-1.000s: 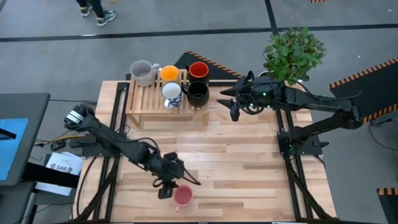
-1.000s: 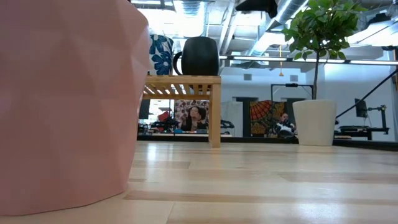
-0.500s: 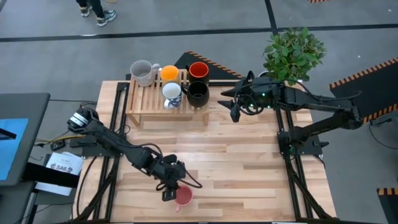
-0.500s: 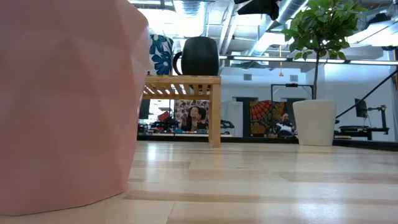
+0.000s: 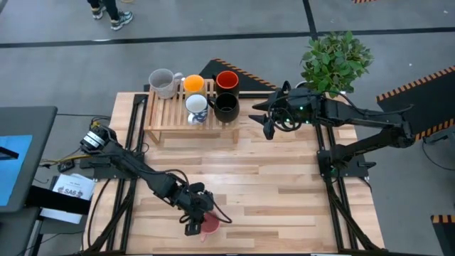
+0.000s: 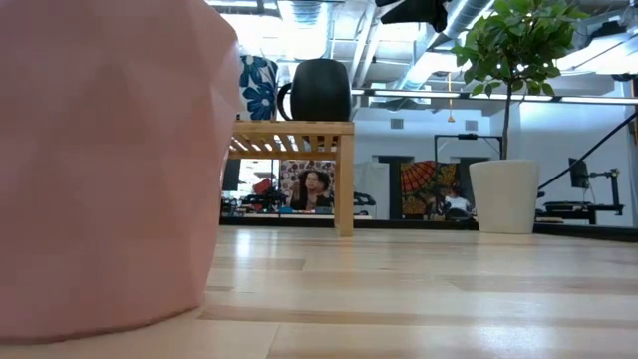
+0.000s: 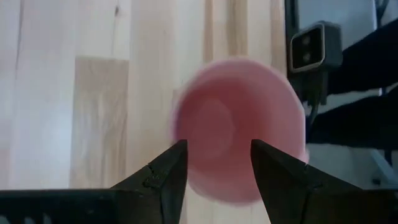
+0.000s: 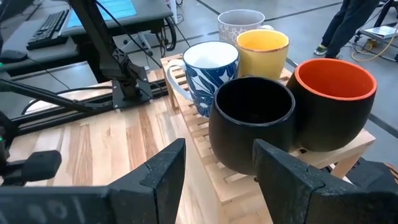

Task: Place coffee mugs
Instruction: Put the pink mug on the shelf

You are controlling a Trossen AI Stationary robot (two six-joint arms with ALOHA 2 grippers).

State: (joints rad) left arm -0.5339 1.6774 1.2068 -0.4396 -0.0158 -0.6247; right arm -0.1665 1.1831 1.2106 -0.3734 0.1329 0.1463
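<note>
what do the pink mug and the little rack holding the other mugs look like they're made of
Pink mug: likely ceramic with a matte finish; the low view shows dull, faceted walls without glare. Rack: pale unfinished-looking wood, slatted top, grain visible in the right wrist view.

Five mugs [image 8: 252, 121] crowd a wooden rack [image 8: 227, 180], apparently touching.

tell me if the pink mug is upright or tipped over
Upright: the left claw looks straight down into the pink mug's open mouth, and the low view shows it standing on the table.
</note>
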